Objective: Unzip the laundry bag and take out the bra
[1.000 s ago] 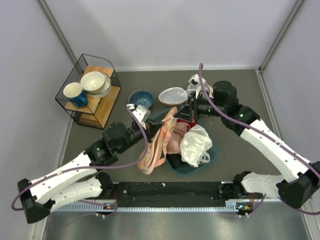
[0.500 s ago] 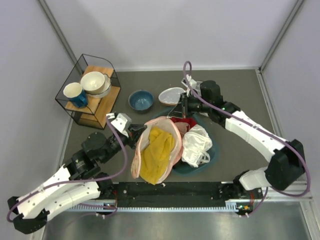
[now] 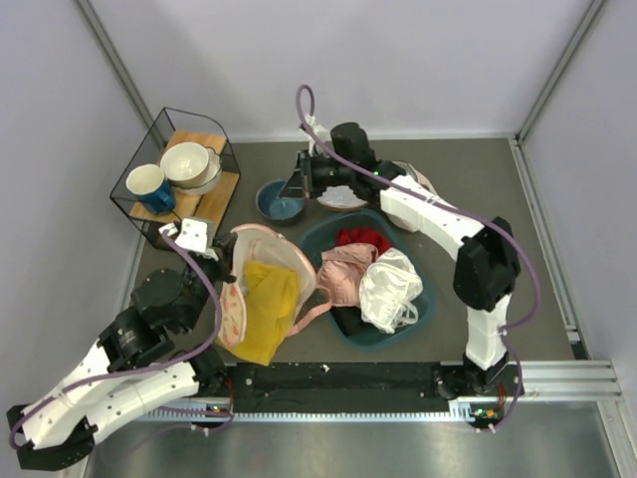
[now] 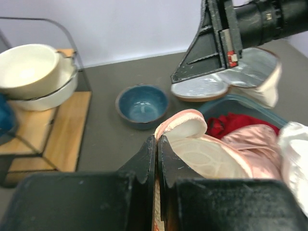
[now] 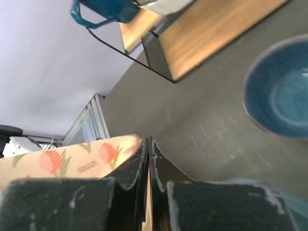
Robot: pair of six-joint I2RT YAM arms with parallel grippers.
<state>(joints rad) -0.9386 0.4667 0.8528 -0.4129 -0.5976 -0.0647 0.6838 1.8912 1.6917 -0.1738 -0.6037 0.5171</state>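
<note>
The laundry bag point(image 3: 230, 317) hangs gaping from the left gripper just left of the teal basin point(image 3: 424, 299). The mustard bra point(image 3: 265, 311) sits in the bag's mouth, its lower end spilling over the near rim; how much of it is tucked under the fabric cannot be seen.

The left gripper point(image 3: 225, 261) is clenched on the bag's upper left edge. In the left wrist view its fingers point(image 4: 148, 159) press together with a thin orange sliver between them, and the bag's rim and pale lining rise just behind. The bra is out of sight there, and the zip cannot be made out in any view.

The right gripper point(image 3: 296, 187) hangs over the blue bowl point(image 3: 271, 204), apart from the bag. Its fingers point(image 5: 159, 166) are closed to a slit. A peach streak shows low in that slit, but whether anything is pinched there cannot be told. Printed bag fabric fills the lower left corner of that view, cut off by the frame.

The right arm hides much of the beige silver-lined pouch point(image 3: 343, 199) from above; the left wrist camera shows its lining more fully. In the basin, a pale pink garment point(image 3: 343, 277), a red one point(image 3: 360, 239) and a white bundle point(image 3: 390, 287) overlap, covering a dark item beneath.
</note>
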